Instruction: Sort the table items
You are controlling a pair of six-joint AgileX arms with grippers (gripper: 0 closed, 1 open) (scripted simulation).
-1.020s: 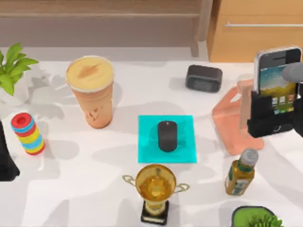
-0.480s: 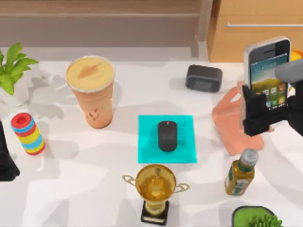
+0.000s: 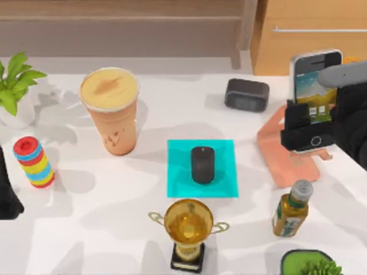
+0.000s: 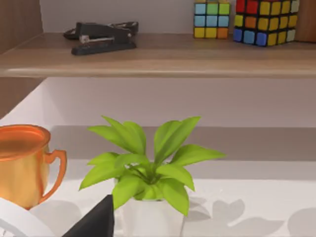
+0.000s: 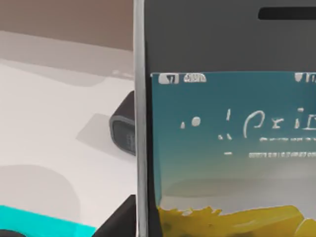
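Observation:
My right gripper (image 3: 307, 130) is shut on the lower part of the silver-edged smartphone (image 3: 312, 85), holding it upright over the salmon phone stand (image 3: 285, 156) at the table's right. The phone's screen (image 5: 222, 138) looms close in the right wrist view. The black mouse (image 3: 202, 164) lies on a cyan mat (image 3: 178, 184) at the table's centre. The tan-orange drink cup (image 3: 110, 112) stands upright at the back left. My left arm (image 3: 7, 196) rests parked at the left edge.
A gold trophy (image 3: 188, 229) stands in front of the mat and a dark speaker box (image 3: 246, 94) behind it. A green bottle (image 3: 291, 209) and a plant (image 3: 312, 264) sit front right. A ring stack (image 3: 34, 162) and a potted plant (image 3: 14, 86) stand at the left.
My right gripper has carried the smartphone leftward and lower, from beyond the stand's right side to over the stand. Nothing else has moved.

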